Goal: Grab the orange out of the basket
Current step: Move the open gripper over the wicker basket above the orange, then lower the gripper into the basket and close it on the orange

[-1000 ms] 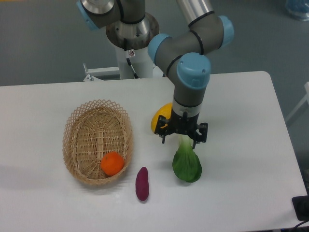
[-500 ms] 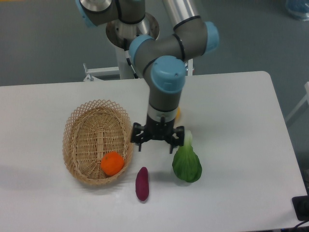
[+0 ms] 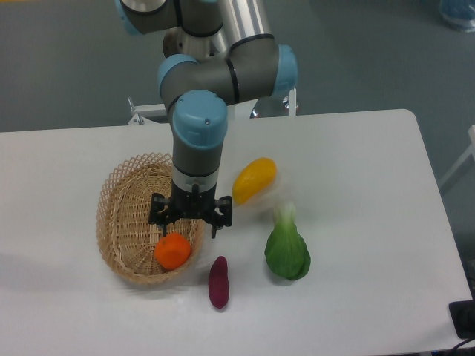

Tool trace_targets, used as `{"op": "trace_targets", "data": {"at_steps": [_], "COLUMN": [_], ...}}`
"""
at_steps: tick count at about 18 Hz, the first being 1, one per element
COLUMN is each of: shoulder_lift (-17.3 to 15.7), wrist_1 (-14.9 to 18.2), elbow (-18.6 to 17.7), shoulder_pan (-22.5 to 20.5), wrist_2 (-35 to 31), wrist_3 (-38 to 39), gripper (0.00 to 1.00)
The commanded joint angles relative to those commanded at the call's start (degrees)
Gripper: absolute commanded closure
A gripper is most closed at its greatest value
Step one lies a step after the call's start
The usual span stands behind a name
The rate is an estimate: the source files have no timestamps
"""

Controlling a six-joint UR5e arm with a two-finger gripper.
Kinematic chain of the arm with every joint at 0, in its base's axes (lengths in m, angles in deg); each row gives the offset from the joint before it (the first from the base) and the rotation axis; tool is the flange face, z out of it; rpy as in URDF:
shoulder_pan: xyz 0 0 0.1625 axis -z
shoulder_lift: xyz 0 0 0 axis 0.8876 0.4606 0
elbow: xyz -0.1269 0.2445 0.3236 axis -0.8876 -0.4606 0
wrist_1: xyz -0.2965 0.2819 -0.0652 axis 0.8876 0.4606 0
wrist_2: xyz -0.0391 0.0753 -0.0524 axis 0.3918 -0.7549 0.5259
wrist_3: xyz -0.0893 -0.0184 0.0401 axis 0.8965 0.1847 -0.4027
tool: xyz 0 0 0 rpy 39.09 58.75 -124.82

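Gripper [image 3: 189, 220] has swung left over basket [image 3: 115, 194] — fingers apparently apart — above orange [image 3: 172, 251].

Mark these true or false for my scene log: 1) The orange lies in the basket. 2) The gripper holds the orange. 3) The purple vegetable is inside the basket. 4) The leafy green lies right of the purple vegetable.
1) True: the orange lies in the basket.
2) False: the gripper hangs open above the orange, holding nothing.
3) False: the purple vegetable lies on the table, outside the basket.
4) True: the leafy green lies to its right.
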Motion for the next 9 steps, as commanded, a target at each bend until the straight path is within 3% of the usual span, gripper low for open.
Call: {"op": "trace_targets", "data": {"at_steps": [4, 9], "shoulder_lift": [1.14, 2.11], "wrist_1": [0.44, 0.61], "elbow": [-0.09, -0.26], "shoulder_pan": [3.87, 5.19], "wrist_2": [-4.22, -4.58], "wrist_3": [3.52, 3.7], "gripper": [0.0, 0.0]}}
